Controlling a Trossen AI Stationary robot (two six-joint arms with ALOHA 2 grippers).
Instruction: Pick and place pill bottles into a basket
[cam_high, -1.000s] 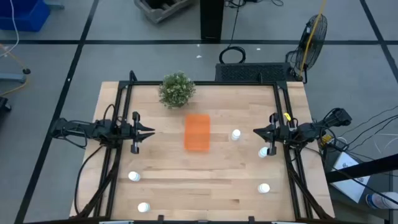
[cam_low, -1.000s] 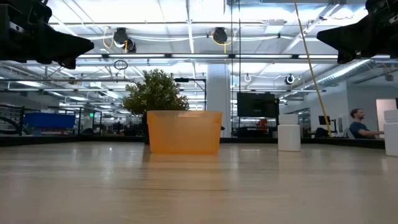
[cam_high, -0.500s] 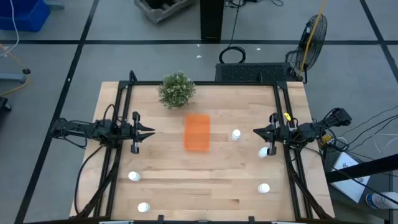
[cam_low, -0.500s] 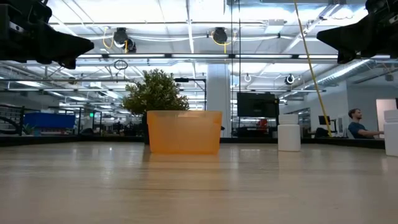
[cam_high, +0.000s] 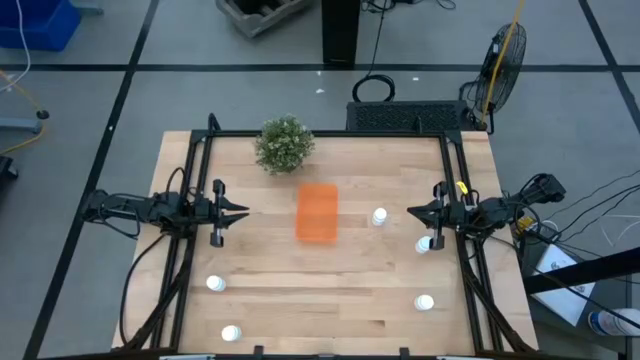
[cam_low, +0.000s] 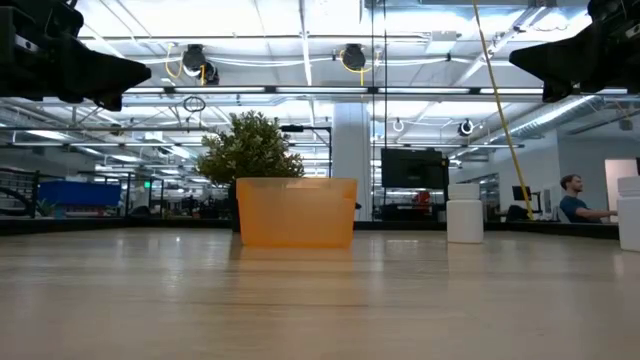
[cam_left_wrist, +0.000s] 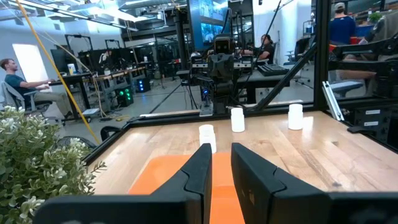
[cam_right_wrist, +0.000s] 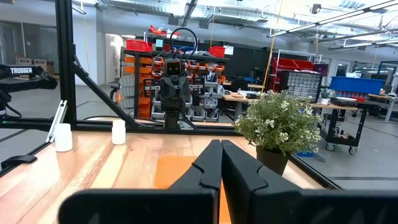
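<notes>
The orange basket (cam_high: 318, 212) stands at the table's middle, with the green plant (cam_high: 284, 144) behind it. Five white pill bottles stand upright on the table: one just right of the basket (cam_high: 379, 216), one under my right arm (cam_high: 424, 244), one near right (cam_high: 425, 302), two near left (cam_high: 215, 284) (cam_high: 231, 333). My left gripper (cam_high: 245, 211) hovers left of the basket, its fingers a narrow gap apart and empty (cam_left_wrist: 221, 155). My right gripper (cam_high: 410, 211) hovers right of the basket, shut and empty (cam_right_wrist: 221, 149). Both point at the basket.
A black frame (cam_high: 200, 150) runs along the table's left, far and right sides. Bare wood lies between the basket and the table's near edge (cam_high: 320, 300). In the low view a person (cam_low: 575, 195) sits in the room beyond the table.
</notes>
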